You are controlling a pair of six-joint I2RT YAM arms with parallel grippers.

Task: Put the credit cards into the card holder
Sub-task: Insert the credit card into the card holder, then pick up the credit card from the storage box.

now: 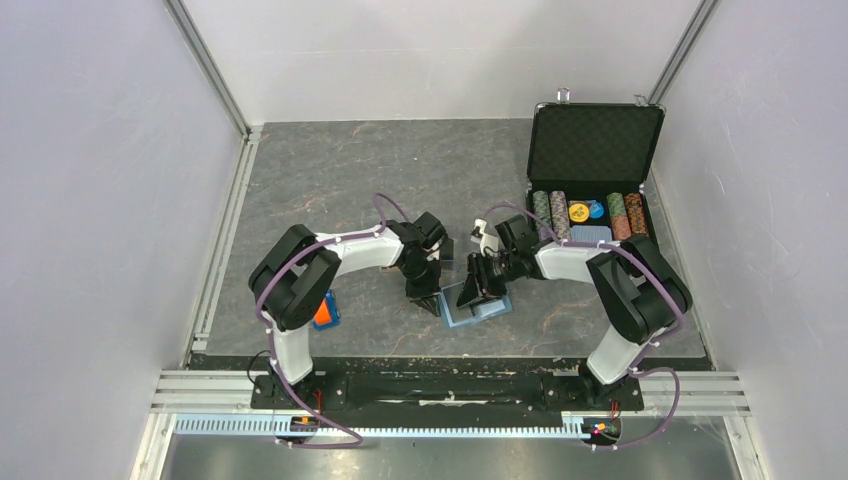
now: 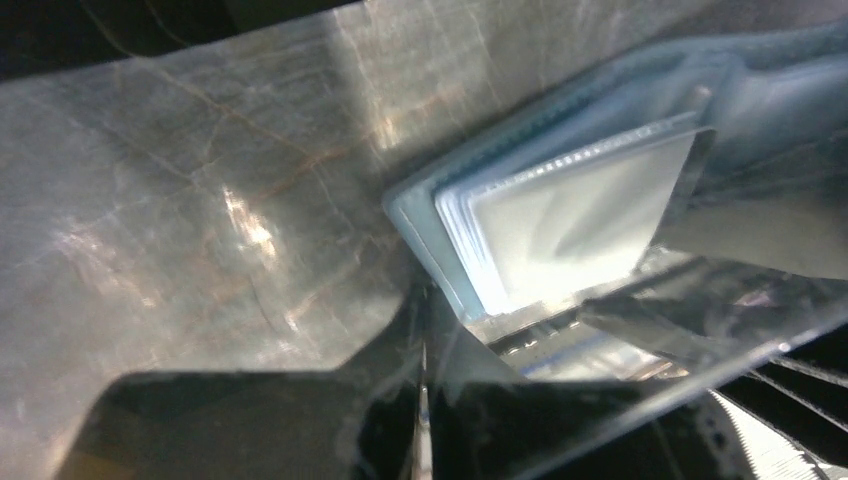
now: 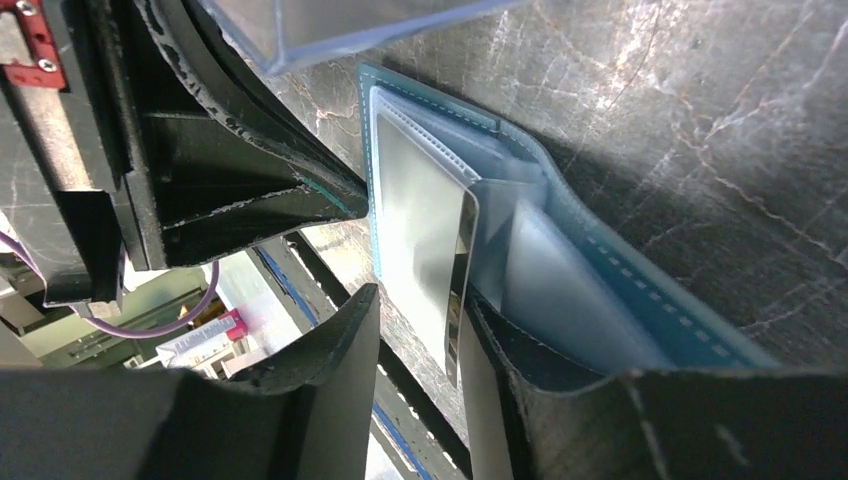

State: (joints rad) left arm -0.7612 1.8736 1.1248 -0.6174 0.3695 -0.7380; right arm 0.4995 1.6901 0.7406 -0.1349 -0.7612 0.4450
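Observation:
The teal card holder (image 1: 480, 312) lies open on the table between both grippers, with its clear pockets (image 2: 560, 215) fanned up. My left gripper (image 2: 424, 340) is shut, and its tips rest against the holder's left edge (image 3: 352, 195). A dark glossy credit card (image 3: 425, 220) stands partly among the pockets of the card holder (image 3: 640, 290). The card's free edge sits inside my right gripper (image 3: 420, 340). It leans on one finger (image 3: 540, 400), and the other finger stands apart from it, so the jaws are open.
An open black case (image 1: 595, 150) with rows of chips stands at the back right. An orange and blue thing (image 1: 324, 310) lies by the left arm's base. Metal rails run along the table's near edge.

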